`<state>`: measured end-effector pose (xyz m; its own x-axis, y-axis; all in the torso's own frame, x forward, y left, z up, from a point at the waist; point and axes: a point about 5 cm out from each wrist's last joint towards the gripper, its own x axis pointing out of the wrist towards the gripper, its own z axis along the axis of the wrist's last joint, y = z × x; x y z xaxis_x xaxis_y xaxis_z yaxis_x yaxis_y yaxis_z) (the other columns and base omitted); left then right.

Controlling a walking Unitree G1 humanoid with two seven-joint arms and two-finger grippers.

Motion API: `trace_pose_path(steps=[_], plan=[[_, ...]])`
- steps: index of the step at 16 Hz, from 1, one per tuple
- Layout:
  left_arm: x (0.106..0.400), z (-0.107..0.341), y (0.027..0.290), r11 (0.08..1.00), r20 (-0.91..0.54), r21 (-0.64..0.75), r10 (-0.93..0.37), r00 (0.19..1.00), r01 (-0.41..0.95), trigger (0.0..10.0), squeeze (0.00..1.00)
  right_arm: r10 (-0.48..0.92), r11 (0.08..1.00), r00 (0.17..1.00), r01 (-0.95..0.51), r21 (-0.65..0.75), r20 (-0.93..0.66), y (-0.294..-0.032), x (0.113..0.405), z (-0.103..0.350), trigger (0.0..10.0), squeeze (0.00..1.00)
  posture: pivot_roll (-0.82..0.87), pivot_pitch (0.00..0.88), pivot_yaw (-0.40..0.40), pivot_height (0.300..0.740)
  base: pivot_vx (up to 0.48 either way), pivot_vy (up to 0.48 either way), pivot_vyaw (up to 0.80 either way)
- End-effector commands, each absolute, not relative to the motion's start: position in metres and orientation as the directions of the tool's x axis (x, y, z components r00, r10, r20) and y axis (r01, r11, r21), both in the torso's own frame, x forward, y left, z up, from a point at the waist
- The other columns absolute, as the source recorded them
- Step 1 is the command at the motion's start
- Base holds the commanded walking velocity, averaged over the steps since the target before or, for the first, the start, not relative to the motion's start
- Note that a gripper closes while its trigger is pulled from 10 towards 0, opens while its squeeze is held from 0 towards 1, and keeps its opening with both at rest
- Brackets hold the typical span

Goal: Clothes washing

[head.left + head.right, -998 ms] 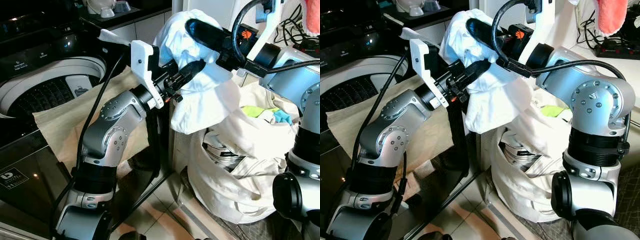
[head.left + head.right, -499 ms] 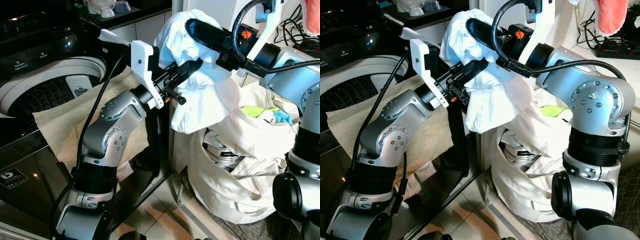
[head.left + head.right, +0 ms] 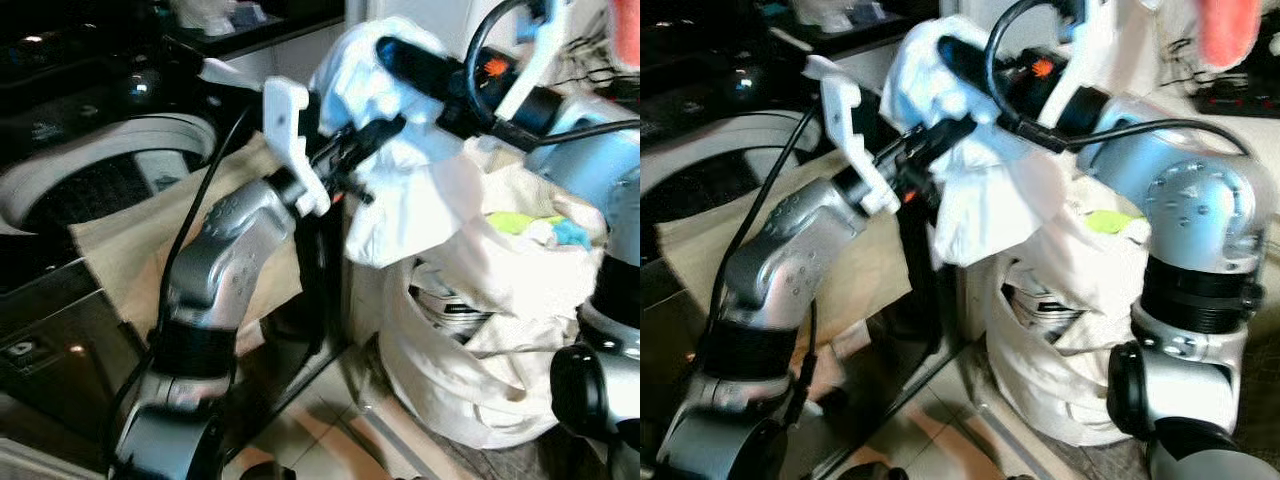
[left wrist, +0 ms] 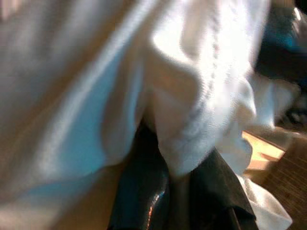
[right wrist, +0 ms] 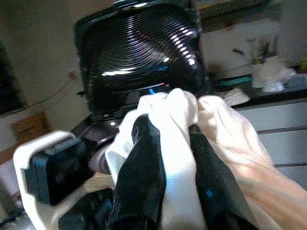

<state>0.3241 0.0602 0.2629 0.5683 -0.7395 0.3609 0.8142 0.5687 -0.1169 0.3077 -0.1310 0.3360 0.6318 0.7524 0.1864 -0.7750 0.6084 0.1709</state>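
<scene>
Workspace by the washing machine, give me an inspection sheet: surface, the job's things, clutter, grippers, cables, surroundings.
Surface: tiled floor beside the machine.
Job's things: top-loading washing machine, lid up, with a beige cloth draped over its rim; a white garment held up between both grippers; a white laundry bag on the floor, open, with clothes inside.
Clutter: cups and containers on the dark countertop; tangled cables and a black power strip at upper right.
Grippers: right gripper shut on the white garment; left gripper against the garment, fingers too blurred to judge.
Cables: black cable along the left arm; a black cable loop over the right arm.
Surroundings: dark countertop behind; pink cloth hanging at upper right.
</scene>
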Motion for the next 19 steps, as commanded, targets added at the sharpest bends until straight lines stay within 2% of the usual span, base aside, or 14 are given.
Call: trace_pose_path(steps=[1, 6, 8, 9, 10, 13, 14, 15, 16, 17, 19], plan=[[0.329, 0.269, 0.068, 0.601, 0.392, -0.129, -0.699, 0.598, 0.789, 0.0, 0.0, 0.739, 0.621, 0.635, -0.771, 0.139, 0.225, -0.135, 0.303, 0.349, 10.0, 1.0, -0.08, 0.0, 0.093, 0.74, 0.0, 0.0, 0.0], [0.34, 0.275, 0.081, 0.659, 0.409, -0.132, -0.645, 0.646, 0.741, 0.0, 0.0, 0.717, 0.64, 0.656, -0.754, 0.149, 0.237, -0.145, 0.301, 0.349, 10.0, 1.0, -0.08, 0.0, 0.098, 0.74, 0.0, 0.0, 0.0], [0.346, 0.28, 0.09, 0.709, 0.417, -0.118, -0.6, 0.683, 0.695, 0.0, 0.0, 0.683, 0.684, 0.695, -0.717, 0.138, 0.223, -0.155, 0.302, 0.348, 10.0, 1.0, -0.07, 0.0, 0.093, 0.74, 0.0, 0.0, 0.0], [0.348, 0.281, 0.093, 0.716, 0.42, -0.123, -0.59, 0.689, 0.688, 0.0, 0.0, 0.672, 0.697, 0.707, -0.704, 0.135, 0.22, -0.159, 0.302, 0.348, 10.0, 0.0, -0.07, 0.0, 0.09, 0.74, 0.0, 0.0, 0.0], [0.354, 0.285, 0.106, 0.768, 0.415, -0.109, -0.541, 0.731, 0.631, 0.0, 0.0, 0.626, 0.747, 0.753, -0.654, 0.12, 0.205, -0.178, 0.3, 0.347, 10.0, 0.0, -0.07, 0.0, 0.089, 0.74, 0.0, 0.0, 0.0], [0.377, 0.296, 0.126, 0.869, 0.373, -0.012, -0.455, 0.808, 0.495, 0.0, 0.0, 0.572, 0.8, 0.804, -0.59, 0.105, 0.161, -0.193, 0.299, 0.339, 10.0, 0.0, -0.06, 0.0, 0.071, 0.74, 0.0, 0.0, 0.0], [0.398, 0.332, 0.146, 0.937, 0.391, 0.152, -0.348, 0.852, 0.314, 0.0, 0.0, 0.566, 0.807, 0.812, -0.581, 0.104, 0.141, -0.193, 0.301, 0.334, 10.0, 0.0, -0.05, 0.0, 0.065, 0.74, 0.0, 0.0, 0.0], [0.403, 0.348, 0.154, 0.95, 0.412, 0.201, -0.304, 0.859, 0.24, 0.0, 0.0, 0.565, 0.81, 0.814, -0.579, 0.1, 0.133, -0.192, 0.302, 0.333, 10.0, 0.0, -0.05, 0.0, 0.065, 0.74, 0.0, 0.0, 0.0], [0.402, 0.397, 0.171, 0.951, 0.502, 0.306, -0.205, 0.84, 0.049, 0.0, 0.0, 0.575, 0.804, 0.809, -0.586, 0.096, 0.124, -0.187, 0.303, 0.329, 10.0, 0.0, -0.05, 0.0, 0.079, 0.74, 0.0, 0.0, 0.0], [0.396, 0.429, 0.181, 0.934, 0.56, 0.351, -0.148, 0.816, -0.072, 0.0, 0.0, 0.595, 0.79, 0.795, -0.606, 0.094, 0.121, -0.179, 0.302, 0.327, 10.0, 0.0, -0.06, 0.0, 0.093, 0.74, 0.0, 0.0, 0.0], [0.392, 0.446, 0.191, 0.896, 0.586, 0.398, -0.085, 0.806, -0.195, 0.0, 0.0, 0.629, 0.765, 0.77, -0.637, 0.09, 0.108, -0.166, 0.298, 0.321, 10.0, 0.0, -0.08, 0.0, 0.116, 0.74, 0.0, 0.0, 0.0]])
